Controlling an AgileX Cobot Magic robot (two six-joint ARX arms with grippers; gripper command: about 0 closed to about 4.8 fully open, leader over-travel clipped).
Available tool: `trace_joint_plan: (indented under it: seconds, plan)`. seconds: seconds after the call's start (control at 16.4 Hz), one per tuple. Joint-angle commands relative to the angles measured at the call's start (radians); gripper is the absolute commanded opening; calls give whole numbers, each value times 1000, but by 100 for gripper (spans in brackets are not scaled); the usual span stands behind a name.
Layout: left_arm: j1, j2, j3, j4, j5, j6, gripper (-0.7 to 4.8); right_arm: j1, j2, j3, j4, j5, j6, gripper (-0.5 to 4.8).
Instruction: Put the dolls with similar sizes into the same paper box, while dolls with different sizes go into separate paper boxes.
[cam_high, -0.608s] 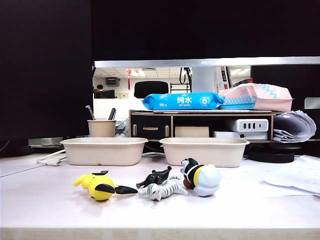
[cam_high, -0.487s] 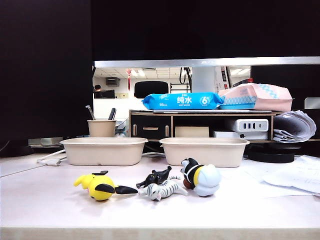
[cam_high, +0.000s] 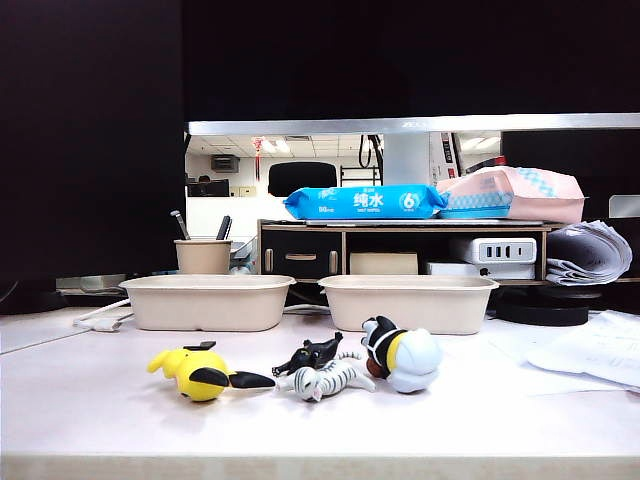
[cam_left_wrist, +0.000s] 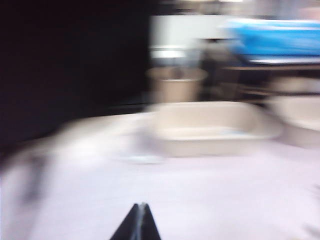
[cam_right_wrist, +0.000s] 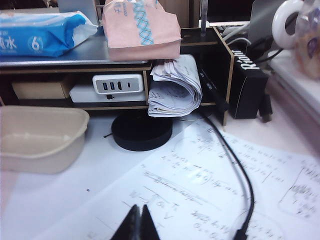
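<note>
Beige boxes: two pulp-paper trays, left box (cam_high: 208, 301) and right box (cam_high: 408, 302), set side by side at the back of the surface (cam_high: 90, 400), both seen empty from the front.
Big dolls: yellow doll (cam_high: 200, 372) laid at front left; white doll (cam_high: 402, 356) at front right, just before the right box.
Tiny dolls: black doll (cam_high: 311, 354) and zebra (cam_high: 332, 379) lying between the big ones, touching each other.
Left gripper (cam_left_wrist: 136, 225): tips pressed together, nothing held, well above bare surface; view blurred.
Right gripper (cam_right_wrist: 136, 224): tips pressed together, nothing held, over papers (cam_right_wrist: 210, 190) right of the right box.
</note>
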Motion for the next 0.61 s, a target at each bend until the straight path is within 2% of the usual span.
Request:
trace_joint_plan:
  seconds: [0.06, 0.18, 0.36, 0.49, 0.61]
  plan:
    - [-245, 0, 1, 5, 8, 2, -5, 1, 0, 3, 132, -35, 144, -5]
    - [-369, 55, 1, 6, 7, 1, -5, 1, 0, 23, 288, -35, 270, -6]
    - [-461, 142, 1, 3, 7, 1, -5, 1, 13, 137, 303, 16, 380, -6]
    - [-484, 195, 1, 4, 8, 2, -5, 1, 71, 235, 301, 7, 378, -6]
    - [-487, 283, 1, 3, 7, 2, -5, 1, 249, 388, 301, -86, 332, -6]
